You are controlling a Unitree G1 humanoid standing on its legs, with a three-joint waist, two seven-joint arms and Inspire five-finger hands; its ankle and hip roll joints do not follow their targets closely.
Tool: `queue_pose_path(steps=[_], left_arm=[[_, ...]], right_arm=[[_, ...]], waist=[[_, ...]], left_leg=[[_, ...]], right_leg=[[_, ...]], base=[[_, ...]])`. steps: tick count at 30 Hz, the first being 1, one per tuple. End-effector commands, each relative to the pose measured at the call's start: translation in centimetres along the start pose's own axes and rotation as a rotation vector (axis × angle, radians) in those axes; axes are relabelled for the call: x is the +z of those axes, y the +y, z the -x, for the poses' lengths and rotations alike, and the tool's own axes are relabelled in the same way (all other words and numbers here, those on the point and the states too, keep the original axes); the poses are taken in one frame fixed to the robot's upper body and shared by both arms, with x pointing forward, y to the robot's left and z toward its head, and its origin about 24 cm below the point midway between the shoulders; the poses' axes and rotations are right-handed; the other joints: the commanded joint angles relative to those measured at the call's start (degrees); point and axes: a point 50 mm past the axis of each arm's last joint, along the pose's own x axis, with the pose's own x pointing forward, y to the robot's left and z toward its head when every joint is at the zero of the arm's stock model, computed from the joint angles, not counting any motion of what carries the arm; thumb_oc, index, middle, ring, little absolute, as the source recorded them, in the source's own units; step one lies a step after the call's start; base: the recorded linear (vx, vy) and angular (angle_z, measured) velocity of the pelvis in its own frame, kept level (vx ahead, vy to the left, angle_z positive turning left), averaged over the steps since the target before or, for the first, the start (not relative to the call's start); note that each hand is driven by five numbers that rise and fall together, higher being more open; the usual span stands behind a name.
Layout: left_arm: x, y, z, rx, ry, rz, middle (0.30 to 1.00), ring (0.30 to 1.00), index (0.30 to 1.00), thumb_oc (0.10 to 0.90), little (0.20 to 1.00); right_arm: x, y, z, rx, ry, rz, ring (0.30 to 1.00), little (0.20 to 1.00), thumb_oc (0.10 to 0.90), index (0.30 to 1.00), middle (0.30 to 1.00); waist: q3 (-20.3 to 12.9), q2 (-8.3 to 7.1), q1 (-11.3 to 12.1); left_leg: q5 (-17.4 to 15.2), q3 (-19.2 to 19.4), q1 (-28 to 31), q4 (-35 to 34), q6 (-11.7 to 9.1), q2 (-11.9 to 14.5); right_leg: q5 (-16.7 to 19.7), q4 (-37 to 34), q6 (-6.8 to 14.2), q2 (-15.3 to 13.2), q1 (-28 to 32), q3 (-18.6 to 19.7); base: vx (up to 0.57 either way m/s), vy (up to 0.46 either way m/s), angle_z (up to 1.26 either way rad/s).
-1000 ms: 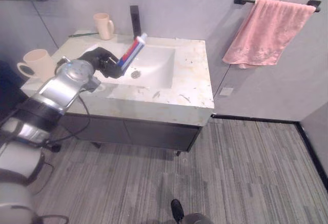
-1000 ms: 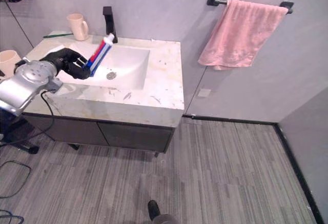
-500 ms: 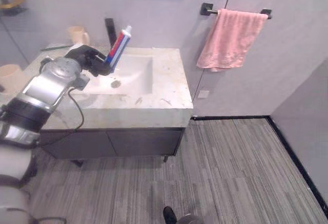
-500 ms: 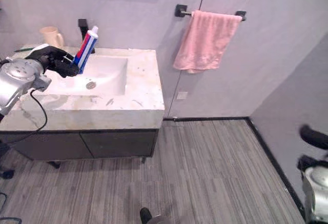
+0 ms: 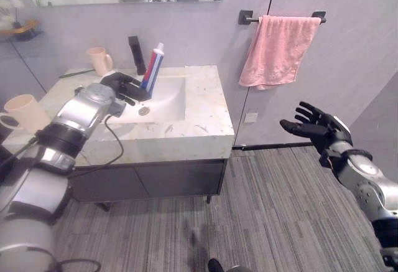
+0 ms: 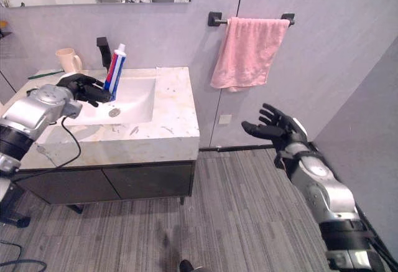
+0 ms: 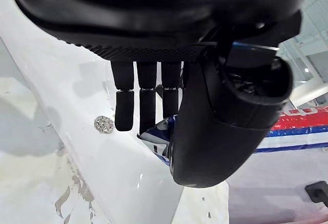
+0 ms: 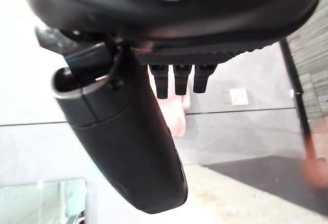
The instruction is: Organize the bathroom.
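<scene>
The left hand pinches the toothpaste tube by its base, upright over the sink at 10 o'clock. The right hand hangs spread, empty. That low grip could let it tip.

Both arms are silver-grey with rounded, jointed shells; dark bands ring the wrists. The left hand is black; the right hand matches, with ribbed finger segments.
</scene>
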Motion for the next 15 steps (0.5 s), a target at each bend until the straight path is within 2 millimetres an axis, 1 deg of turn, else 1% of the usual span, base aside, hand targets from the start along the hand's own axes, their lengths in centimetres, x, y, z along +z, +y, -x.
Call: queue_pose_path(steps=[1,3,5,6,7,9,15], left_arm=[[8.6,3.4,2.0,0.163,-0.307,-0.014,0.300,0.300,0.300,0.400,0.300],[8.5,2.5,1.8,0.141,-0.309,-0.022,0.300,0.300,0.300,0.400,0.300],[8.5,2.1,1.7,0.128,-0.312,-0.022,0.300,0.300,0.300,0.400,0.300],[8.5,1.6,1.6,0.116,-0.313,-0.027,0.300,0.300,0.300,0.400,0.300],[8.5,1.5,1.5,0.114,-0.314,-0.029,0.300,0.300,0.300,0.400,0.300],[8.6,0.7,1.5,0.090,-0.326,-0.037,0.300,0.300,0.300,0.400,0.300],[9.5,-0.4,1.6,0.050,-0.363,-0.051,0.300,0.300,0.300,0.400,0.300]], right_arm=[[8.2,0.9,-0.4,0.036,-0.296,0.017,0.900,0.900,0.800,0.900,0.900],[9.0,1.9,-0.8,0.047,-0.327,0.030,0.900,0.900,0.800,0.900,0.900],[9.5,2.3,-1.0,0.054,-0.348,0.035,0.900,0.900,0.800,0.900,0.900],[10.2,3.0,-1.2,0.059,-0.367,0.039,0.900,0.900,0.800,0.900,0.900],[10.3,3.1,-1.2,0.060,-0.372,0.042,0.900,0.900,0.800,0.900,0.900],[11.3,4.1,-1.4,0.071,-0.398,0.050,0.900,0.900,0.800,0.900,0.900],[12.5,5.9,-1.9,0.117,-0.423,-0.007,0.900,0.900,0.800,0.900,0.900]], waist=[[-5.8,-0.19,2.5],[-5.9,-0.46,3.0],[-6.0,-0.62,3.3],[-6.1,-0.74,3.7],[-6.1,-0.75,3.7],[-6.3,-0.97,4.2],[-6.7,-0.98,5.0]], left_leg=[[-2.2,-0.2,-1.7,0.1,-1.2,1.2],[-2.0,-0.3,-1.9,0.1,-1.2,1.1],[-1.7,-0.4,-2.1,0.1,-1.3,1.2],[-1.7,-0.5,-2.3,0.1,-1.2,1.1],[-1.7,-0.5,-2.4,0.1,-1.2,1.0],[-1.6,-0.8,-2.5,0.2,-1.2,1.0],[-1.4,-1.4,-2.7,0.2,-1.3,1.0]], right_leg=[[-6.7,5.4,6.9,-0.6,-0.7,-6.2],[-6.6,5.5,6.8,-0.6,-0.7,-6.2],[-6.3,5.4,6.7,-0.5,-0.9,-6.1],[-6.2,5.3,6.6,-0.5,-1.0,-6.0],[-6.2,5.3,6.6,-0.5,-1.0,-6.0],[-6.1,5.2,6.5,-0.5,-0.9,-6.1],[-6.0,4.9,6.3,-0.5,-0.7,-6.3]], base=[[0.00,0.000,0.00],[0.00,0.000,0.00],[0.00,0.000,0.00],[0.00,0.000,0.00],[0.00,0.000,0.00],[0.00,0.000,0.00],[0.00,-0.002,0.01]])
